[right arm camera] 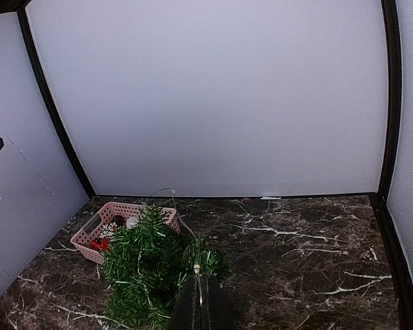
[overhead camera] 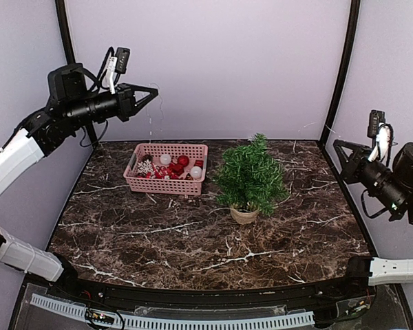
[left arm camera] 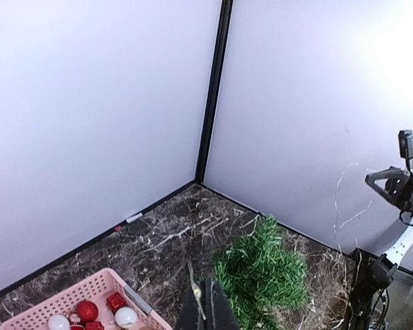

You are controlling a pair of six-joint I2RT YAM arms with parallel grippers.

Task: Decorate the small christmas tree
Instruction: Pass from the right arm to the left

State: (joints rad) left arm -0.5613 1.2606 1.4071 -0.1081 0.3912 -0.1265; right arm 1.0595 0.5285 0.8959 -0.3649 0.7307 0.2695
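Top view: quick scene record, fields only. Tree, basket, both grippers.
tree: small christmas tree upright in tan pot, near centre, no ornaments visible on it
basket: pink basket left of tree, apart from it, holds red and white ornaments
left gripper: shut on thin wire, raised above basket
right gripper: shut on thin wire too, raised right of tree

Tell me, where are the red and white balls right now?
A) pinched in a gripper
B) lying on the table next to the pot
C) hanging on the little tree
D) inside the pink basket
D: a red bauble and a white bauble lie with other ornaments inside the pink basket, which stands left of the small christmas tree. No balls show on the tree's branches.
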